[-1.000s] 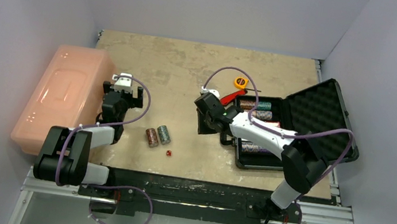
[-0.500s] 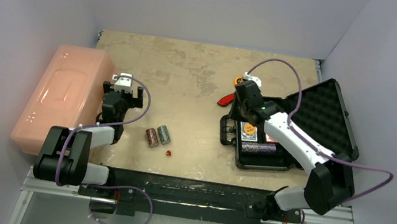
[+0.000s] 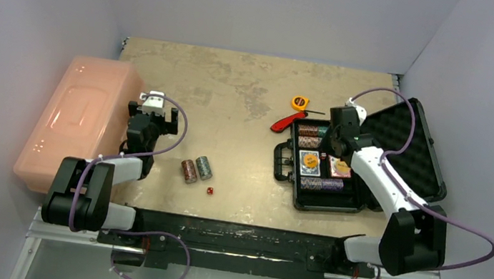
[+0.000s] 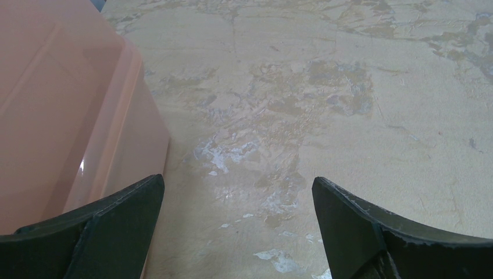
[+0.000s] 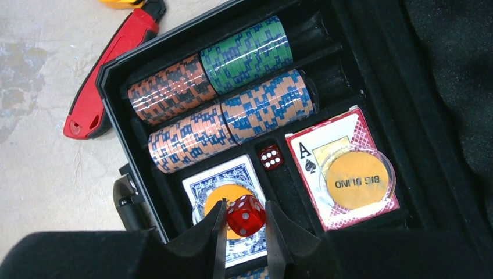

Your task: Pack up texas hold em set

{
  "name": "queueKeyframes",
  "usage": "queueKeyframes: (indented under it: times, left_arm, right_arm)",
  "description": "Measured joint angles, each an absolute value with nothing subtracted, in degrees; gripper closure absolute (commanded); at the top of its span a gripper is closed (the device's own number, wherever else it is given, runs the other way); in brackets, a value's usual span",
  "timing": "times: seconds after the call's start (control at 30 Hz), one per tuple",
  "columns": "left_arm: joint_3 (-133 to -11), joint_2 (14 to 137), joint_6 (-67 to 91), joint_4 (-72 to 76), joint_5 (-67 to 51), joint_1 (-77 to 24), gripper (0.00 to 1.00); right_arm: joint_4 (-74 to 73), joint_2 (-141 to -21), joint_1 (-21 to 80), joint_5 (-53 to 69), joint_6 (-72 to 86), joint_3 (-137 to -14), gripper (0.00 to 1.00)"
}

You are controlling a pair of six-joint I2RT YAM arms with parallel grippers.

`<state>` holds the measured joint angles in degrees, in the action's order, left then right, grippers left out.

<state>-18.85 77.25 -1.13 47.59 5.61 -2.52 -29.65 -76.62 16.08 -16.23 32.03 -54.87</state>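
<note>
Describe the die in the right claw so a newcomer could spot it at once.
Above the open black case at the right of the table, the right claw hangs over the blue-backed deck. The die pinched in it is red with white pips. Unlike the die lying between the decks and the die on the table by two chip rolls, it is held in the air.

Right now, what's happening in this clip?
The right tool holds a red die above the open black case, over the blue card deck. Inside already sit packed chip rolls, a red card deck and a second die. The left tool hangs open and empty over the table beside the pink bin. Two loose chip rolls and a third die lie on the table, not yet packed.
</note>
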Motion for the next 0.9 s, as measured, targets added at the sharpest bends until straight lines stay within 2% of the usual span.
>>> queueKeyframes:
  times: [0.9]
  left_arm:
    - [-18.9,77.3,-1.1,47.6,5.6,-2.5,0.00]
  right_arm:
    - [-24.8,-87.5,13.4,-18.3,36.1,-52.0,0.91]
